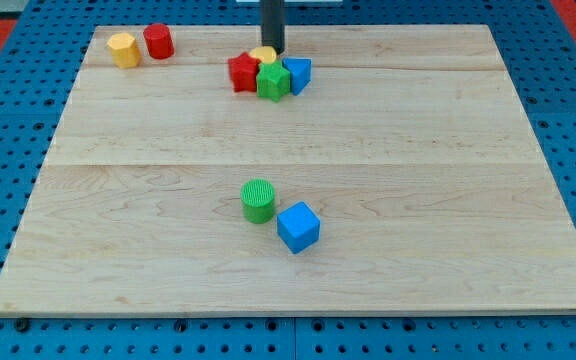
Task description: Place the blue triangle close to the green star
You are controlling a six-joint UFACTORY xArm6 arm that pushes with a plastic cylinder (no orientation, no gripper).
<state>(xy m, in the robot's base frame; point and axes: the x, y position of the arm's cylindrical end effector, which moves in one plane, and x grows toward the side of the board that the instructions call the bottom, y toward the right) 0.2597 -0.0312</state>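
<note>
The blue triangle sits near the view's top centre, touching the right side of the green star. A red star touches the green star's left side. A yellow block lies just behind them, partly hidden. My tip stands at the top of this cluster, right behind the yellow block and above the green star.
A yellow hexagon block and a red cylinder sit at the top left. A green cylinder and a blue cube sit together below the board's centre. The wooden board is surrounded by blue pegboard.
</note>
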